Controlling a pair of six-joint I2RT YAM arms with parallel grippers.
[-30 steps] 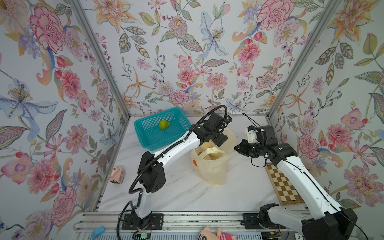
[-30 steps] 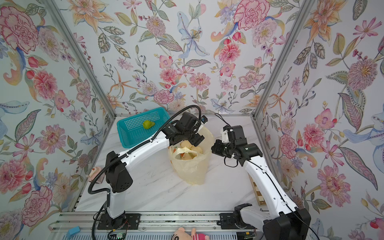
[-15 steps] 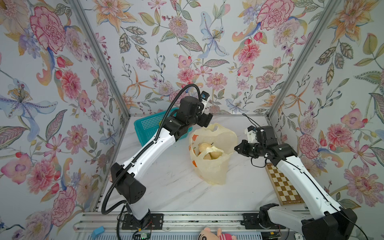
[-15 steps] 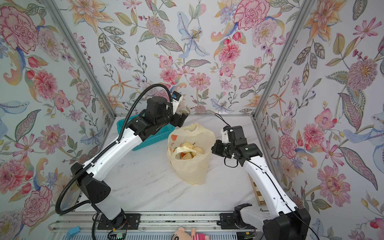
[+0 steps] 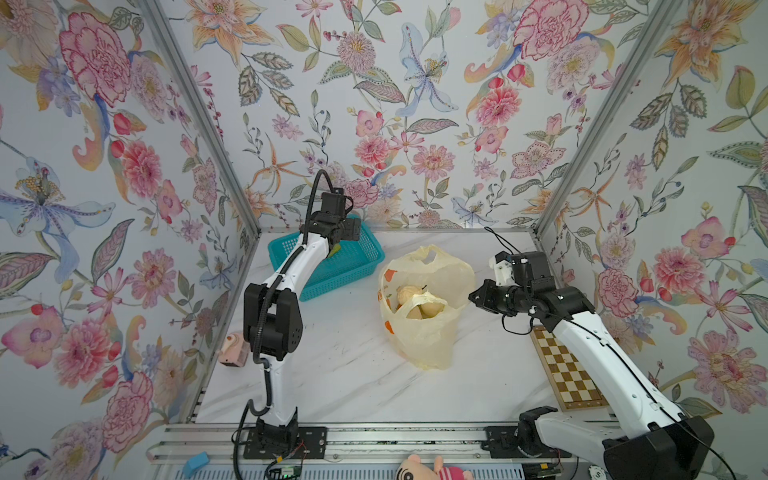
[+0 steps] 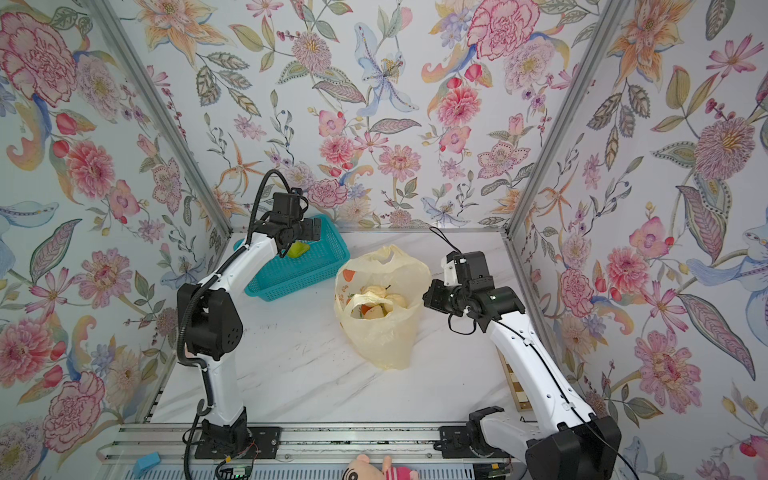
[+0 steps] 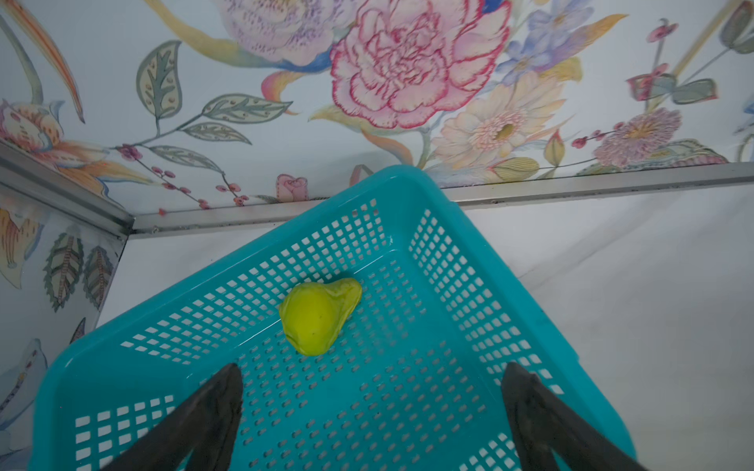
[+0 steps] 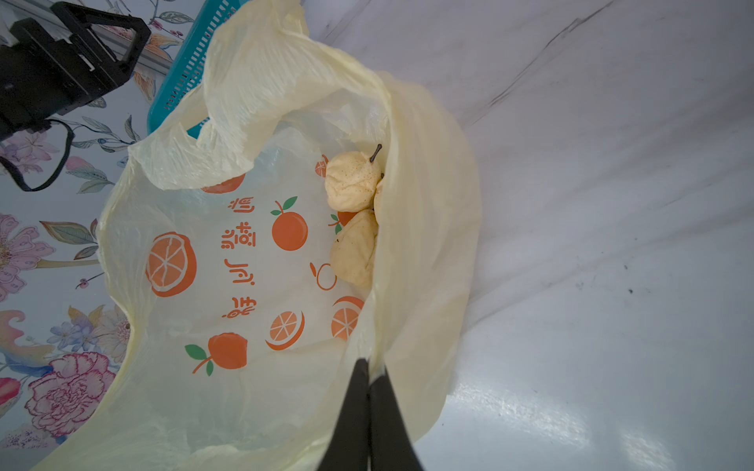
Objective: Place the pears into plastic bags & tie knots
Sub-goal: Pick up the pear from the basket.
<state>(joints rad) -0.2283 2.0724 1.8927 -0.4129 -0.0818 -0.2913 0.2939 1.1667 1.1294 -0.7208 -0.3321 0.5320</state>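
Note:
The pale-yellow plastic bag (image 5: 428, 332) stands open mid-table, printed with orange fruits (image 8: 289, 230). Cream-beige pears (image 8: 353, 181) lie inside it, seen in both top views (image 6: 376, 291). My right gripper (image 8: 369, 363) is shut on the bag's rim at its right side (image 5: 473, 296). A yellow-green pear (image 7: 316, 316) lies alone in the teal basket (image 7: 408, 179). My left gripper (image 7: 372, 369) hovers open above the basket floor, still well above that pear and not touching it (image 6: 305, 233). The bag's handle loop (image 8: 253, 81) hangs loose; no knots are in view.
The basket (image 5: 357, 266) sits at the back left by the wall corner. A checkerboard (image 5: 569, 370) lies along the right wall under my right arm. A pinkish toy (image 5: 232, 347) rests at the left wall. A plush doll (image 5: 428, 469) lies on the front rail.
My left arm has swung from the bag's mouth back and left to above the basket, and its jaws have opened wider. The right gripper kept its hold on the bag.

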